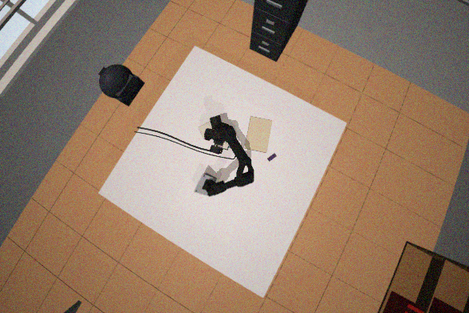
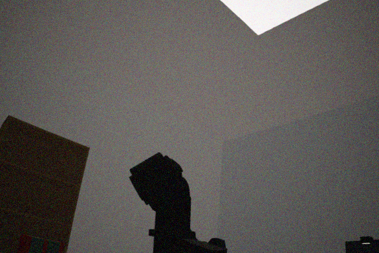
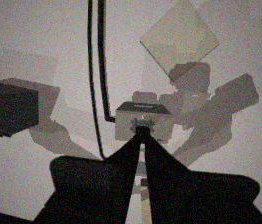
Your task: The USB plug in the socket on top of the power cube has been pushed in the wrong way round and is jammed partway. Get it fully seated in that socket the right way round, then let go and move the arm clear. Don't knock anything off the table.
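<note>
In the wrist view the pale grey power cube (image 3: 127,125) stands on the white table just beyond my fingertips. My gripper (image 3: 142,137) is shut on the small USB plug (image 3: 141,120), and the fingertips hold it over the middle of the cube's pale face. I cannot tell how deep the plug sits or which way round it is. Two black cables (image 3: 97,60) (image 1: 168,137) run away from the cube's left side. In the overhead view my black arm (image 1: 242,161) bends over the middle of the white table (image 1: 280,209). The exterior view shows only the arm's dark outline (image 2: 162,182).
A dark box (image 3: 7,107) stands left of the cube in the wrist view. A pale square sheet (image 3: 179,35) lies beyond the cube. Overhead, a tan pad (image 1: 259,134) and a small purple piece (image 1: 272,157) lie right of the arm. A filing cabinet (image 1: 276,9) stands off the table.
</note>
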